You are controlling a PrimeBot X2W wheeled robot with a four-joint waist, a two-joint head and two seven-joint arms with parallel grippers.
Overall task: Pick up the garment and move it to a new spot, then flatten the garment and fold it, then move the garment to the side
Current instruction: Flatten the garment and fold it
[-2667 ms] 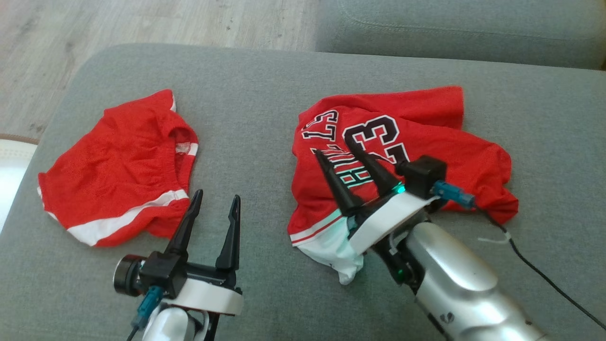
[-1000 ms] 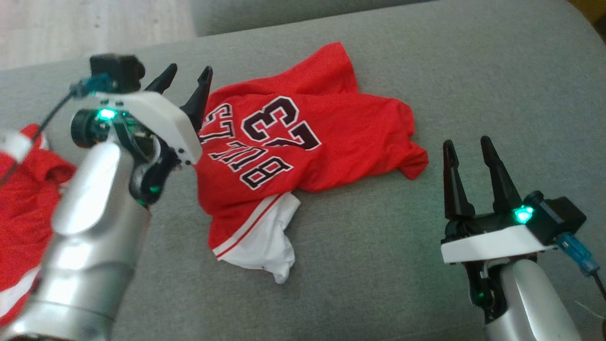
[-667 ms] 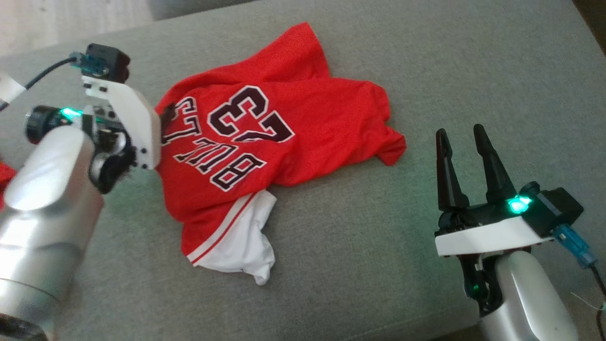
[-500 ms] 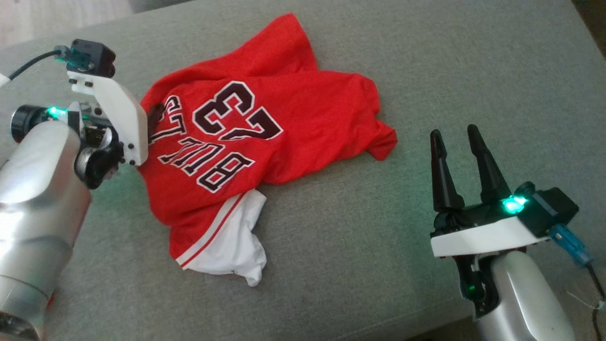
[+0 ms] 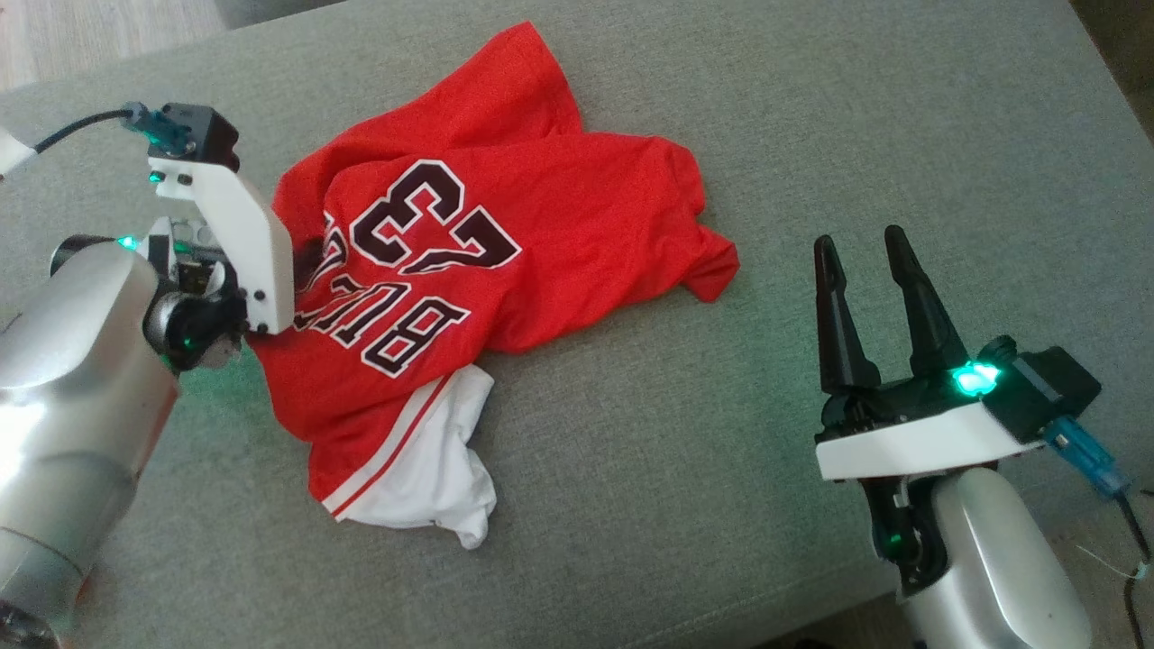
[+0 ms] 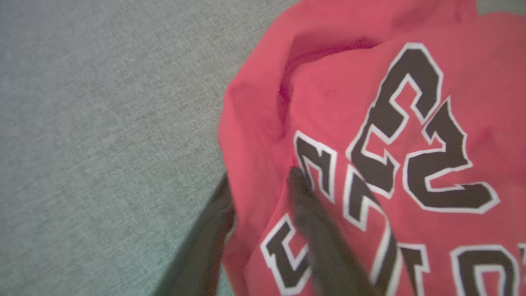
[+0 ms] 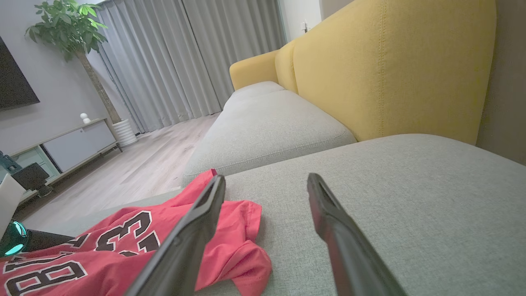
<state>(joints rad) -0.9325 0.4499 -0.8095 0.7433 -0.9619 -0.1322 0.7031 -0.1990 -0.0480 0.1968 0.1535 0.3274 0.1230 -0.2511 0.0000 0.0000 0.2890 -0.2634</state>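
Widest of all, a grey sofa seat [image 5: 811,135], flat under everything. Beyond it in the right wrist view, a yellow backrest [image 7: 390,74], a second grey cushion [image 7: 267,131], long grey curtains [image 7: 185,53] and a pale wooden floor [image 7: 135,164].

Next in size, the red garment [image 5: 559,225]: crumpled on the sofa seat, left of the middle in the head view. Black-and-white 23 and lettering face up, upside down to the head camera. One sleeve pointing right. At the near end, a bunched white panel [image 5: 433,478] with a thin red stripe.

Then the silver left arm [image 5: 63,379], reaching in from the lower left to the garment's left edge. Opposite, the silver right arm [image 5: 992,559], rising from the lower right, well apart from the garment.

At that left edge, the left pincer [image 6: 259,183], astride the cloth: one dark finger [image 6: 324,238] lying on top of the lettering, the other down beside the edge against the seat, a fold of red fabric between them. Fingers apart with cloth filling the gap; impossible to tell whether merely straddling or pinching.

Over bare seat to the right of the sleeve, the right pincer [image 5: 858,236]: spread wide, nothing between its fingers, tips pointing up the head view.

Smallest, a green lamp [image 5: 972,379] glowing at the right wrist.
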